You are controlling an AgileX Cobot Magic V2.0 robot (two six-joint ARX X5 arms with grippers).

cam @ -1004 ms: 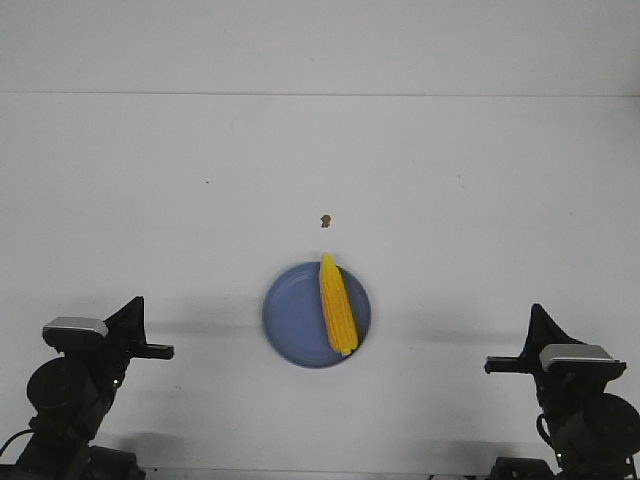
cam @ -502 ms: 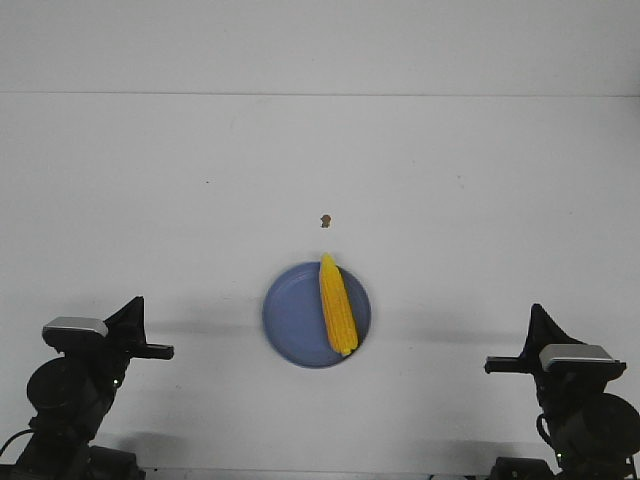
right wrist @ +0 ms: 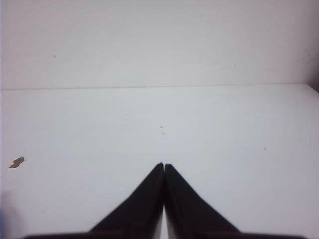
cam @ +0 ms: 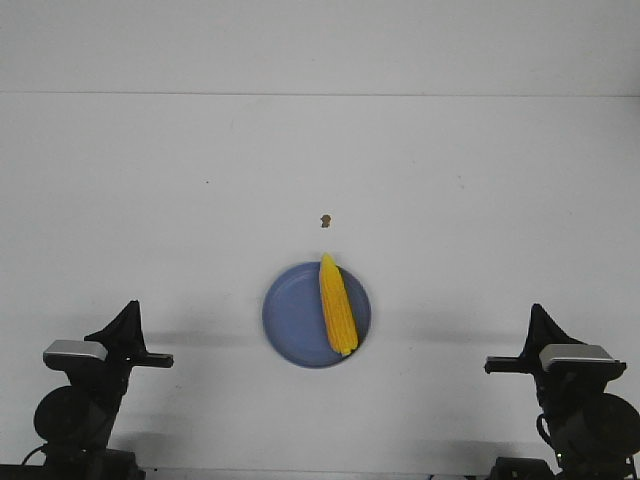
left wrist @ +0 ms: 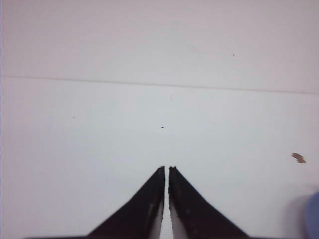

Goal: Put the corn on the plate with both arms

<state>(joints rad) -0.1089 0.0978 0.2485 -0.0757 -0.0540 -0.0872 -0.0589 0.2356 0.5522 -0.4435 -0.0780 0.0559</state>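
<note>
Corn (cam: 337,306): you have one cob lying on one plate (cam: 290,320); left gripper (left wrist: 166,169) and right gripper (right wrist: 163,166) both sit closed, empty.

The counter (cam: 320,160) is evenly and brightly lit, with soft shadows cast beside each arm. Both wrist views are rendered soft and slightly hazy.

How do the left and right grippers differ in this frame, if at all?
The left gripper shows a thin slit between its fingertips; the right gripper has its tips touching. The left sits left of the plate, the right opposite. Both are empty, shut, clear of the corn.
</note>
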